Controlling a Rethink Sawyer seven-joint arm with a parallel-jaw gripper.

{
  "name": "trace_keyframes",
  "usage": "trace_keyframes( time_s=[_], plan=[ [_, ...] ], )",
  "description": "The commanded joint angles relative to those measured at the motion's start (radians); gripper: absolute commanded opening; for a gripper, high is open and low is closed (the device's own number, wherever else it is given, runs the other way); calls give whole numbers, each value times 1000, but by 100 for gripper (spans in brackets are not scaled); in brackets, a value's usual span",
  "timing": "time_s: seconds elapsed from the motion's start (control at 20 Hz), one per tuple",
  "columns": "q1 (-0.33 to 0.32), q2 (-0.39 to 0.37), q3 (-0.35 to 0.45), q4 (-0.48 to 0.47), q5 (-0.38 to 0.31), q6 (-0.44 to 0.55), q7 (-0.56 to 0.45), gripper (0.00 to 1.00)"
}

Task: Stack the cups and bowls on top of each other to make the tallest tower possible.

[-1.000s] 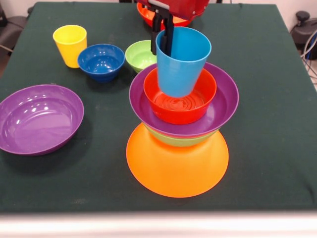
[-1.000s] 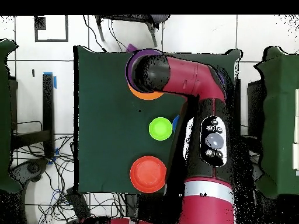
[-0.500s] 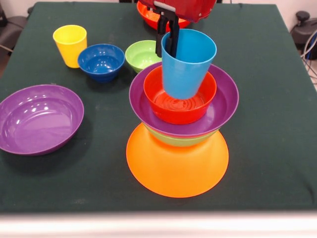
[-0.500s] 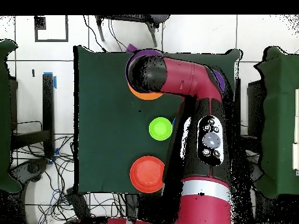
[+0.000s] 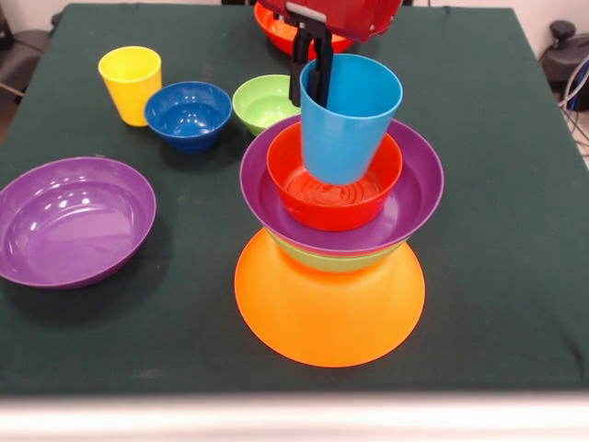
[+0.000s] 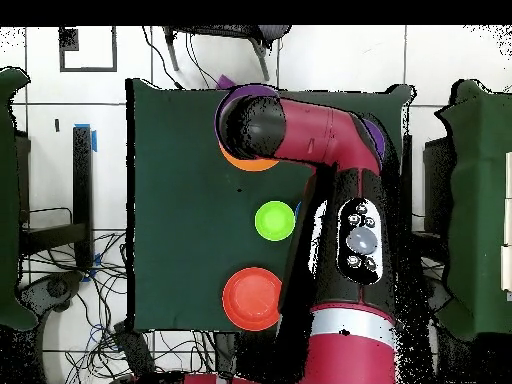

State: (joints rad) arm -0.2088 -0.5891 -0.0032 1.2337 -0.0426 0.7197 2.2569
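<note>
Tower at counter centre stands four bowls high, end effector clamped on light blue cup's rim, seating it in the red-orange bowl; yellow cup, loose bowls at nine to twelve o'clock remain.

Dark green table, tiled floor

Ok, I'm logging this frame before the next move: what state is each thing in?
light blue cup: upright in the red-orange bowl, rim gripped
gripper: shut on the cup's rim
tower: standing on the upturned orange bowl
yellow cup: upright, empty
large purple bowl: upright, empty
</note>
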Motion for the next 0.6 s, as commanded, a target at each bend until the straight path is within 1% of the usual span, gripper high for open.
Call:
trace_keyframes(
  time_s=[0.05,0.4,0.6],
  plan=[
    [15,63,79,118,-42,-59,-15,0],
    [7,71,86,139,-39,-87,-15,0],
    [6,79,88,155,-41,-119,-7,0]
  ],
)
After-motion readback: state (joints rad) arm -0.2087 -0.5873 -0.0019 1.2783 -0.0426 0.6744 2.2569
